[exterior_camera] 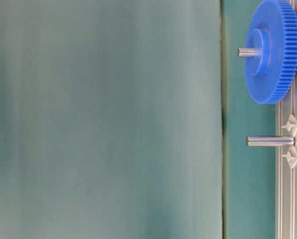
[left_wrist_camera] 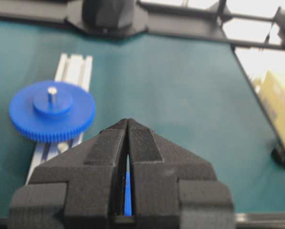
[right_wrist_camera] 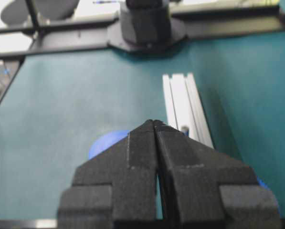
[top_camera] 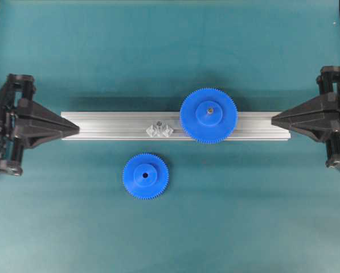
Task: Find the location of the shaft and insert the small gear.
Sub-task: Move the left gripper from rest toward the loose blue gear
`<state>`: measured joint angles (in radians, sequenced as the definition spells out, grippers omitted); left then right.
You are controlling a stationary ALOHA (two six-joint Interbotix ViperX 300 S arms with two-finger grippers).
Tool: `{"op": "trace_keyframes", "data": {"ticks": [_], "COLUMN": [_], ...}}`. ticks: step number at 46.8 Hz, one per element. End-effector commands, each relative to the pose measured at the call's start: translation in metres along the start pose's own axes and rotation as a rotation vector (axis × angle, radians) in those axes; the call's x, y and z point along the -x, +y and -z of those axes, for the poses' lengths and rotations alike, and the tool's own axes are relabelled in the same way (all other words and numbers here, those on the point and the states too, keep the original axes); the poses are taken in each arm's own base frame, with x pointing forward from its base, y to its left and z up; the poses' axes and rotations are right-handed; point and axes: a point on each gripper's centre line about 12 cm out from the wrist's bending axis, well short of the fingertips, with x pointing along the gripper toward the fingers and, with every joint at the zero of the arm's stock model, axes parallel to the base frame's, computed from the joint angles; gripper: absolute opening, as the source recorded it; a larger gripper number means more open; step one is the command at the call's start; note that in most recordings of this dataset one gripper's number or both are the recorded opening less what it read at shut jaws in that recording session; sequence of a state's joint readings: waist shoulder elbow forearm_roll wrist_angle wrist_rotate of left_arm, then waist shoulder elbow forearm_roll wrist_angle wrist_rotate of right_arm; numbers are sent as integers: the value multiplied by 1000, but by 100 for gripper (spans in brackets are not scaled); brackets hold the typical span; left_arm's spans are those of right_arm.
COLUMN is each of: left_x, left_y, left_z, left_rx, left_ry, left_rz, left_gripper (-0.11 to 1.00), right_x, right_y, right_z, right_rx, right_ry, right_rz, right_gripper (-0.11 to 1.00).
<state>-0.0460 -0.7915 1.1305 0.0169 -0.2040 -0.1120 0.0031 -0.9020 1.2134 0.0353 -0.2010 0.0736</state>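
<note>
Shaft [top_camera: 160, 123] first: we see it standing upright on the aluminium rail [top_camera: 101, 125], roughly at the rail's middle, with small clear faceted pieces [top_camera: 166, 130] hugging its base. From table level we get it as a bare silver pin [exterior_camera: 270, 141] sticking out from the rail, nothing on it.

Just beside it along the rail, toward the right arm's side, we have the large gear [top_camera: 208, 115] seated on its own grey centre pin and overhanging both rail edges.

Off the rail we find the small gear [top_camera: 145, 176], lying flat on the green bench [top_camera: 244, 216], hub up, dark centre hole showing, near the shaft but apart from the rail. Nothing touches it.

Out at the ends now. We see the left gripper [top_camera: 76, 126] pointing at the rail's left end, its fingers [left_wrist_camera: 108, 145] pressed together with only a sliver of a gap and nothing held. We see the right gripper [top_camera: 274, 119] pointing at the rail's other end, its fingers [right_wrist_camera: 140, 148] likewise closed tip to tip and empty. Both sit well apart from the small gear.
</note>
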Motion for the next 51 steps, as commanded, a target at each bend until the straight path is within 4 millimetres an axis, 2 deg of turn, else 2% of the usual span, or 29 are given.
{"op": "trace_keyframes", "data": {"ticks": [1,25,51], "left_x": [-6,-35,-73], "left_y": [-5,-17,-18], "left_z": [-9,-2,9], "left_rx": [-19,-50,-53], "left_ry": [1,248,416], "left_rz": [15,40,23], "left_gripper": [-2,-2,-2], "right_x": [-1,1,4], "right_y": [0,-8,-14], "right_z": [-1,16,29], "right_rx": [-13,-20,-59], "right_ry": [13,141,238], "right_rz": [4,46,80], "right_gripper": [1,1,1]}}
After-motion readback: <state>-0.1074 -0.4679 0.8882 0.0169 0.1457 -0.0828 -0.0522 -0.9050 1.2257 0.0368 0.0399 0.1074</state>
